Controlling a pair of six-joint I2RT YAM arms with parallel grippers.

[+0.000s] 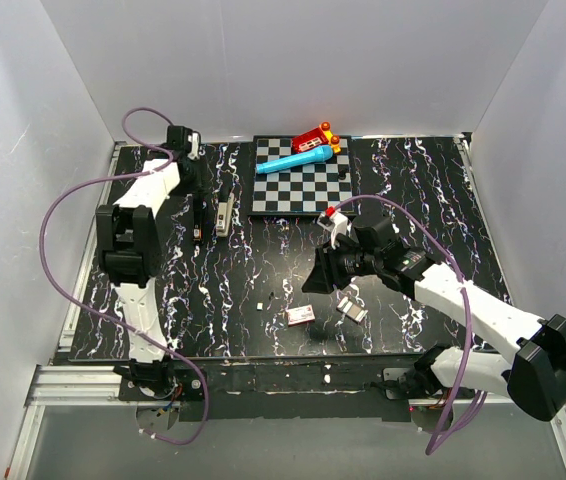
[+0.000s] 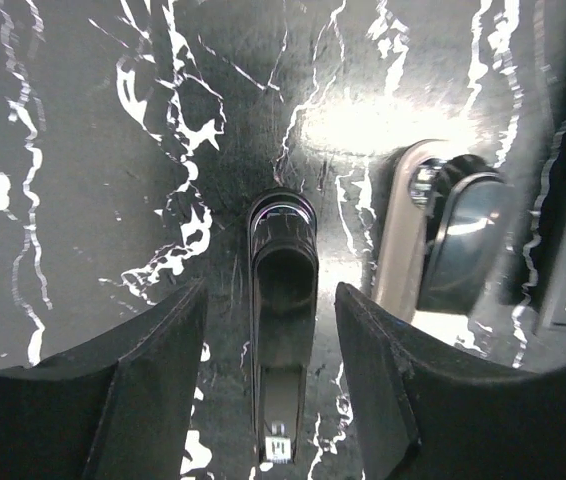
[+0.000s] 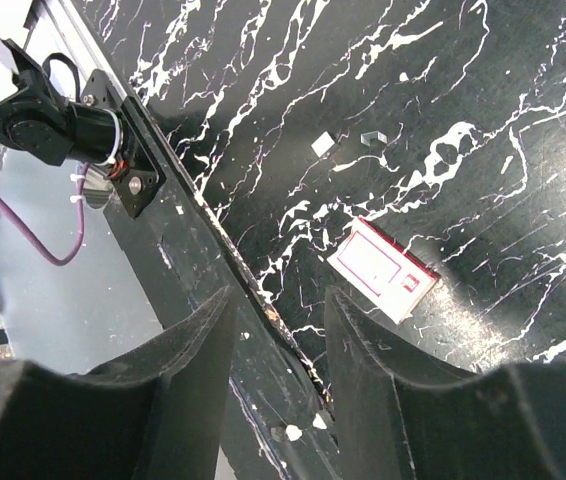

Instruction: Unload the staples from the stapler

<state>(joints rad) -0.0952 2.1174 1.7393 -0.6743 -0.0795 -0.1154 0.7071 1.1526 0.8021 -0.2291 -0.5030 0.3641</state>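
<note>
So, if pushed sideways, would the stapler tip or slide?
The stapler lies long and low, so it likely slides or pivots rather than tips. Its silvery metal suggests some weight; the glossy dark top may be slippery.

I see the stapler [image 1: 224,212] far left on the table [image 1: 423,170], stick [image 2: 283,300] just left of it. Board [image 1: 298,190] right of the stapler, tube [image 1: 291,160] and toy [image 1: 315,137] on it. Box [image 1: 300,315] near centre, staples [image 1: 351,308] just right.
</note>
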